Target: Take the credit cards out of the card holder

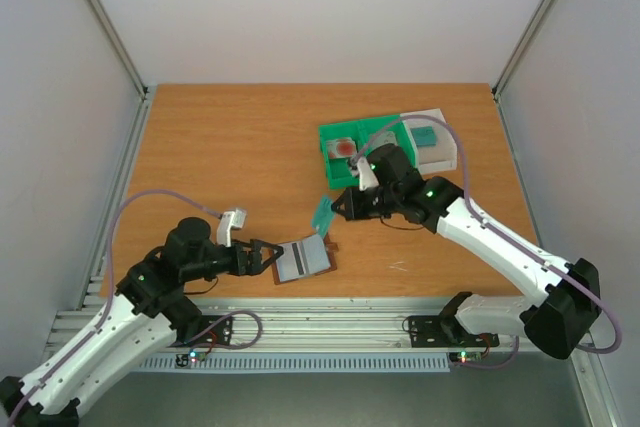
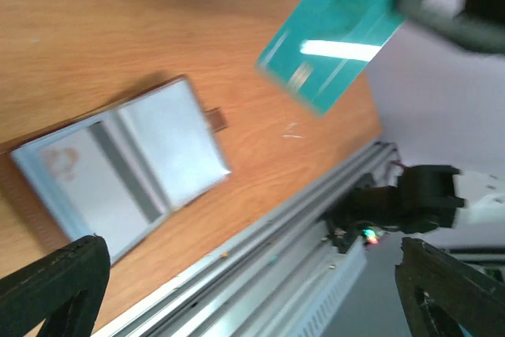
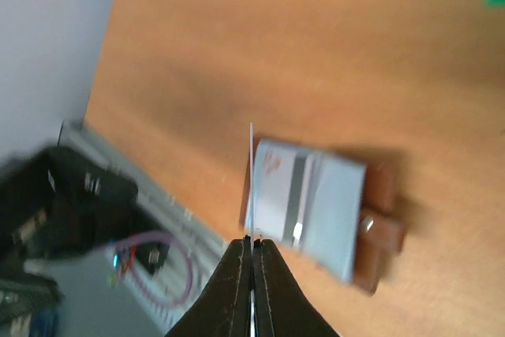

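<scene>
The card holder (image 1: 303, 259) lies open on the table near the front edge, grey-blue faces up, with its brown tab (image 2: 215, 119) at one side. A pale card with a red blot (image 2: 59, 162) lies on one of its inner faces. It also shows in the right wrist view (image 3: 308, 203). My right gripper (image 1: 338, 209) is shut on a teal card (image 1: 322, 213) and holds it in the air just above and behind the holder. The card is seen edge-on in the right wrist view (image 3: 252, 187) and flat in the left wrist view (image 2: 331, 33). My left gripper (image 1: 262, 255) is open and empty, just left of the holder.
A green two-compartment tray (image 1: 372, 129) stands at the back right, with a pale reddish card (image 1: 343, 147) in its left compartment. A white tray (image 1: 450, 152) beside it holds a teal card (image 1: 425, 136). The metal rail (image 2: 260, 250) runs along the table's front edge.
</scene>
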Controlling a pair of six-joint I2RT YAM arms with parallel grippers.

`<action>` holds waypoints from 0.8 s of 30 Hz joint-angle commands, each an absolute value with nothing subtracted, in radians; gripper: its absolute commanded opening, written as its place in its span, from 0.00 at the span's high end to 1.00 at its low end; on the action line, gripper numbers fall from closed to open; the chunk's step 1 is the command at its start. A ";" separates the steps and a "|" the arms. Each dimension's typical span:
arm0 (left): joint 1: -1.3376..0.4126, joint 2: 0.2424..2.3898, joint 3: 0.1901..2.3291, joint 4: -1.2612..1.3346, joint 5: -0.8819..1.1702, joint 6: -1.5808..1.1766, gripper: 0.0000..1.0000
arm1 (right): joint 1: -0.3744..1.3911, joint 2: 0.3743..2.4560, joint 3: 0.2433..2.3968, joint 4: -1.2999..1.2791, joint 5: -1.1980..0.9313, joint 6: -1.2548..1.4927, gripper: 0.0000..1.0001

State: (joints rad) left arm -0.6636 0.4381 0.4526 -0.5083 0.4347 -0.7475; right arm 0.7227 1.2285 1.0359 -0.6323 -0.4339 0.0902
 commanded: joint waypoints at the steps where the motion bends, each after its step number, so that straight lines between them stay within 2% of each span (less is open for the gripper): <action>1: -0.667 0.492 0.476 -0.637 0.269 -0.731 0.01 | 0.665 1.243 1.094 -0.558 -0.195 0.192 0.99; 5: -0.667 0.531 0.452 -0.622 0.217 -0.756 0.01 | 0.641 1.270 1.088 -0.462 -0.086 0.224 0.99; 13: -0.667 0.594 0.388 -0.509 0.219 -0.805 0.02 | 0.552 1.370 1.218 -0.485 0.080 0.108 0.99; 24: -0.667 0.681 0.275 -0.341 0.226 -0.880 0.01 | 0.315 1.458 1.256 -0.437 0.016 0.016 0.99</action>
State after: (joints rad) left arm -0.6632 0.6495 0.3042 -0.4774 0.2192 -0.8513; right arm 0.3779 1.4220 1.2263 -0.4786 0.0277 0.0639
